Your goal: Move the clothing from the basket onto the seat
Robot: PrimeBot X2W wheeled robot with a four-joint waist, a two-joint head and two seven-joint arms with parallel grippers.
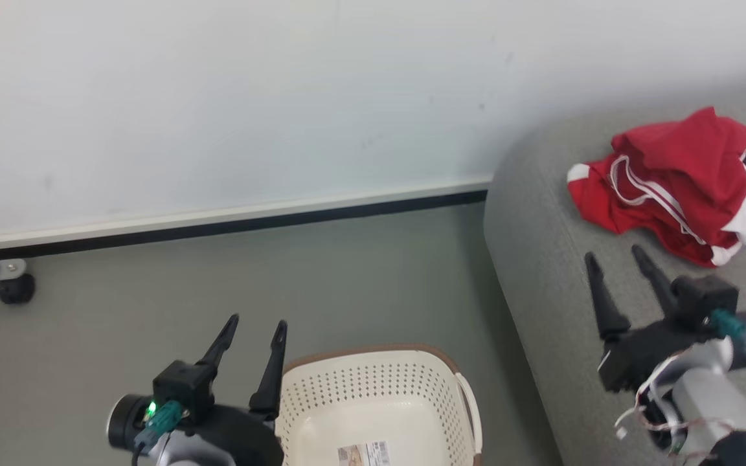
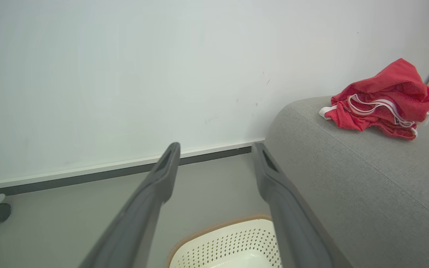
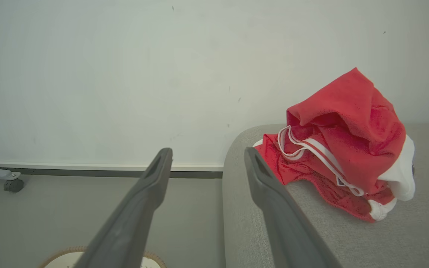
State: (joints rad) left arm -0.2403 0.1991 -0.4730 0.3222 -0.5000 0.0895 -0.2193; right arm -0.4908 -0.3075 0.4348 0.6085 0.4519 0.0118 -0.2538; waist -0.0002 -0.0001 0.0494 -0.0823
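A crumpled heap of red clothing (image 1: 677, 181) with white stripes and trim lies on the grey seat (image 1: 541, 259) at the right; the same clothing (image 2: 380, 102) (image 3: 341, 149) shows in both wrist views. The cream basket (image 1: 379, 395) with a brown rim stands on the floor beside the seat, its inside bare except for a label. My left gripper (image 1: 258, 327) hovers open just left of the basket with nothing between its fingers. My right gripper (image 1: 616, 255) is open above the seat, a short way in front of the clothing and apart from it.
A white wall with a dark baseboard (image 1: 217, 226) runs behind the floor and seat. A black caster on a metal leg (image 1: 15, 288) stands at the far left by the wall. Grey floor (image 1: 153, 291) lies between the wall and the basket.
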